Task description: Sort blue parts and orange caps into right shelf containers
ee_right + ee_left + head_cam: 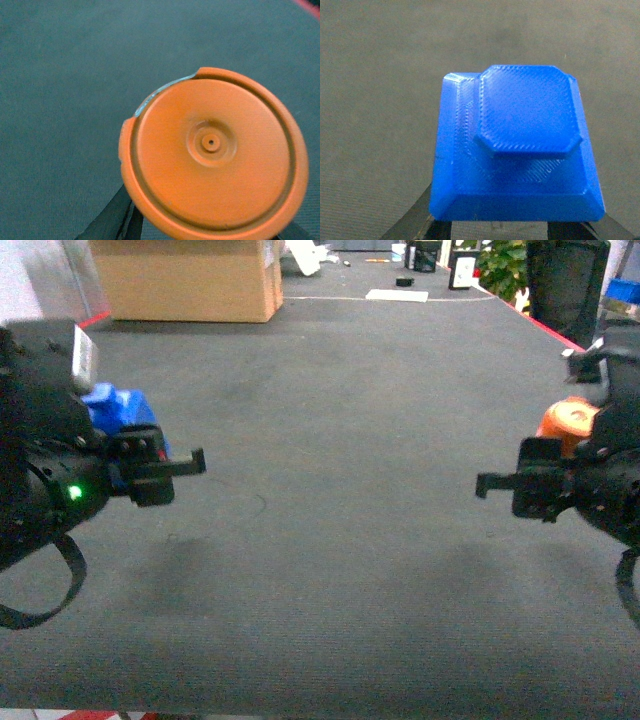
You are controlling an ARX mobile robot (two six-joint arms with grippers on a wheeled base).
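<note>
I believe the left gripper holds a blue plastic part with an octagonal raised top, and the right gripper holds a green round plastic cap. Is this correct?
Not quite: the round plastic cap in the right gripper is orange, not green, as the right wrist view shows. The rest stands: the left gripper holds the blue plastic part with an octagonal raised top.

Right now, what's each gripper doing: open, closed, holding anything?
Left gripper: closed on a blue part.
Right gripper: closed on an orange cap.
</note>
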